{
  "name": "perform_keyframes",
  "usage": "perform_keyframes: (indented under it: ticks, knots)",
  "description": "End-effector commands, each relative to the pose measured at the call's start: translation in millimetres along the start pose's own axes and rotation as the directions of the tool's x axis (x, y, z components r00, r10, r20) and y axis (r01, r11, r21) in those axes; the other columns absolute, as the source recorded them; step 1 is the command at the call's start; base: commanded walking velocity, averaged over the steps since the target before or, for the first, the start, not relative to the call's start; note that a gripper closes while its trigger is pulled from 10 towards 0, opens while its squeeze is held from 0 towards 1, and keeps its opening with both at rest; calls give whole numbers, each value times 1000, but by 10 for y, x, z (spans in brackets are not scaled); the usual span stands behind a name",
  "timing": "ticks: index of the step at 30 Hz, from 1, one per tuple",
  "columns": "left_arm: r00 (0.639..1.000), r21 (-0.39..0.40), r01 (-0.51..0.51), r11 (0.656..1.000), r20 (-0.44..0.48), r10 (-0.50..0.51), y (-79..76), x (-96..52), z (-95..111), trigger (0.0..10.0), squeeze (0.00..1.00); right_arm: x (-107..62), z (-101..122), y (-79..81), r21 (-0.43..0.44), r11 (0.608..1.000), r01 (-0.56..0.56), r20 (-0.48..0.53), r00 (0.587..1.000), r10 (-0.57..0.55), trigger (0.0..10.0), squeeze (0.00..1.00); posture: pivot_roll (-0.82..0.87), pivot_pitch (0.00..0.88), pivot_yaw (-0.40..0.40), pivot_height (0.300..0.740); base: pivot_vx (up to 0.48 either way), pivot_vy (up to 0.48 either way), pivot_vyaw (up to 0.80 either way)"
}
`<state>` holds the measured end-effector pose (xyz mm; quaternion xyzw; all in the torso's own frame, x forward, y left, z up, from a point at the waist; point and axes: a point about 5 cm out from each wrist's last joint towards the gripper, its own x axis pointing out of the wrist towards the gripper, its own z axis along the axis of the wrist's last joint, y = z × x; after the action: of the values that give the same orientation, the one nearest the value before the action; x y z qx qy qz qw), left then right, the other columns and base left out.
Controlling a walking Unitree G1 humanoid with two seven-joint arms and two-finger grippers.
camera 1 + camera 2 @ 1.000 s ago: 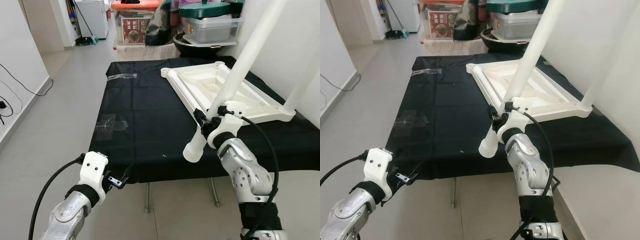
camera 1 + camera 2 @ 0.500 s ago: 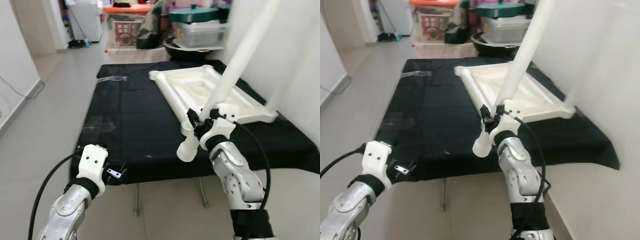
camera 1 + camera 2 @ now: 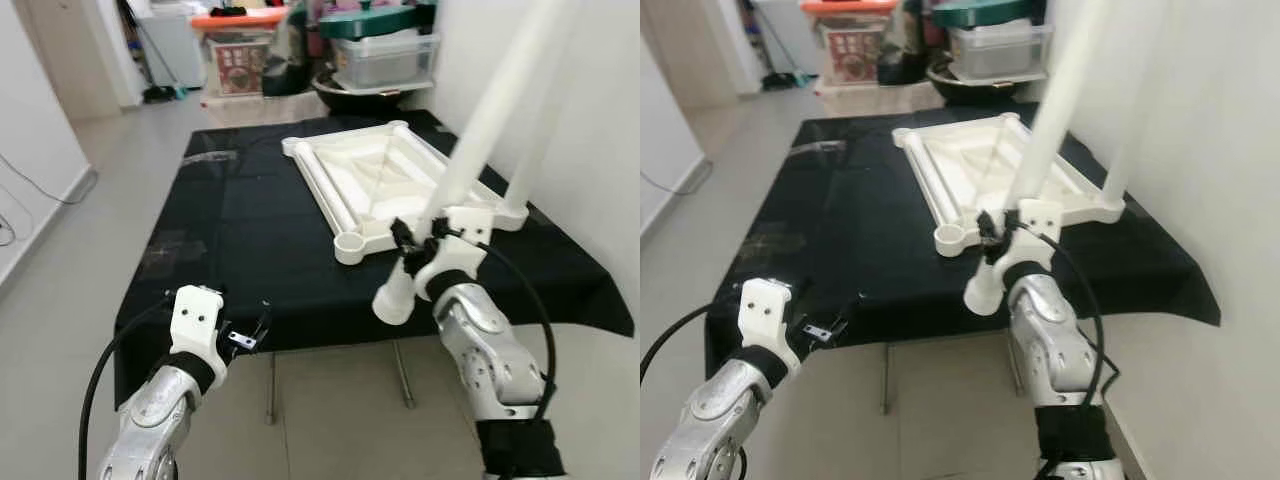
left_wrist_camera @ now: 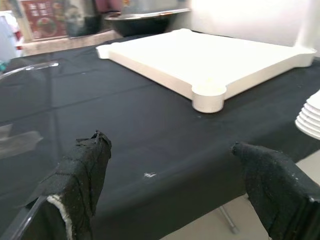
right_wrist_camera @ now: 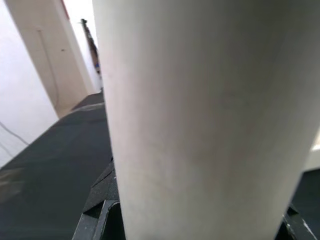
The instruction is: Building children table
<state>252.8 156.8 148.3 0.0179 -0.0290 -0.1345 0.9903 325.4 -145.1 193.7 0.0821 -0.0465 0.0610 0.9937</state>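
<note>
A white children's tabletop [image 3: 380, 180] lies upside down on the black-covered table [image 3: 250, 230]. One white leg [image 3: 535, 150] stands upright in its right corner. The near corner socket [image 3: 352, 245] is empty. My right gripper [image 3: 412, 245] is shut on a second white leg [image 3: 480, 130], held tilted. The ribbed lower end [image 3: 393, 300] of that leg hangs past the table's front edge, just right of the socket. My left gripper [image 4: 170, 150] is open with nothing between its fingers [image 4: 85, 165]. It is low at the table's front left edge.
Storage bins and a lidded box [image 3: 385, 55] crowd a raised surface behind the table. A white wall runs close along the right. Bare floor [image 3: 110, 150] lies to the left. Clear tape patches [image 3: 165, 248] stick to the cloth.
The camera has shifted, so the table sits more to the left in view. The held leg's lower end now hangs right of the near socket. The left gripper stays by the front edge.
</note>
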Motion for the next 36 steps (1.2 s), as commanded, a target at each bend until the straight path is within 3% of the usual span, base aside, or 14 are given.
perform_keyframes:
  ticks: [1, 11, 29, 36]
  knots:
    - [1000, -7, -8, 1000, 1, 8, 29, 9, 13, 10000, 0, 47, 73, 112, -6, 999, -38, 36, 999, 39, 10000, 0, 6, 0, -21, 740, 300, 0, 0]
    - [1000, -16, 0, 1000, 6, 0, -3, 33, 23, 10000, 0, 98, 100, 191, -28, 998, -63, 47, 997, 65, 10000, 0, 11, 0, -26, 740, 308, 0, 0]
    - [1000, -17, 3, 1000, 6, -3, -14, 44, 21, 10000, 0, 179, 209, 154, -45, 997, -70, 84, 994, 74, 10000, 0, 10, 0, -32, 740, 307, 0, 0]
    - [1000, -27, -10, 1000, 9, 11, -22, 45, 9, 10000, 0, 193, 234, 155, -54, 994, -96, 91, 991, 101, 10000, 0, 11, 0, -33, 740, 0, 0, 0]
